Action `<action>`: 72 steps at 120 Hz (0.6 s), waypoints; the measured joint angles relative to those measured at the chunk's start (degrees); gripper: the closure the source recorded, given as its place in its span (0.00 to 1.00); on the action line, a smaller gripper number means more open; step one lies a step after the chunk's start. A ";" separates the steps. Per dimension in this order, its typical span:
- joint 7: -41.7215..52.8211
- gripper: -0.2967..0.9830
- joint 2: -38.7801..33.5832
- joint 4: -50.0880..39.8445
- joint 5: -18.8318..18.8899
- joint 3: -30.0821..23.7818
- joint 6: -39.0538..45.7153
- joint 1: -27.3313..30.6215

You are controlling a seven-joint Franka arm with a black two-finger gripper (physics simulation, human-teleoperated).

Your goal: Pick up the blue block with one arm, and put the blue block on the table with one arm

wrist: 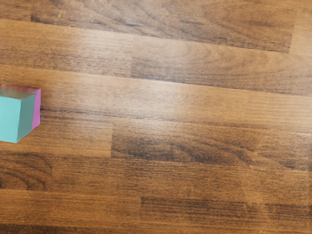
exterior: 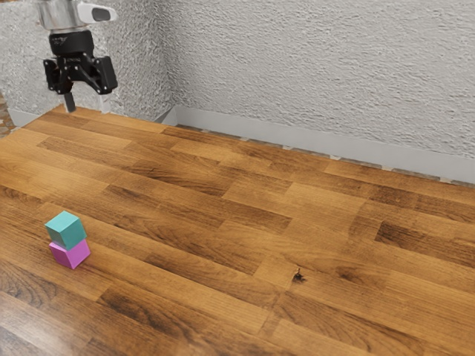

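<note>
High above the table's far edge, at the upper left of the exterior view, my gripper hangs with its two fingers apart and no object between them. The blue block, teal in colour, rests on top of a magenta block on the wooden table. Both blocks stand well away from my gripper. In the wrist view the blue block is cut off by the picture's edge, with a strip of the magenta block showing beneath it.
A small dark mark lies on the tabletop, off to the exterior view's right of the stacked blocks. Behind the table rises a rough grey wall with a pale skirting board.
</note>
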 joint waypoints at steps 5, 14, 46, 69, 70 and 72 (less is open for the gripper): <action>0.14 0.25 0.58 -0.53 -0.36 0.04 2.61 1.38; 0.37 0.25 -1.29 -6.24 0.28 -0.81 7.47 3.19; 2.32 0.25 -16.01 -41.70 7.99 -3.87 30.14 12.52; 5.35 0.25 -15.71 -49.20 10.46 -3.89 40.63 15.58; 5.53 0.25 -15.66 -49.34 10.65 -3.89 40.96 15.61; 5.92 0.25 -15.58 -49.59 11.01 -3.89 41.59 15.64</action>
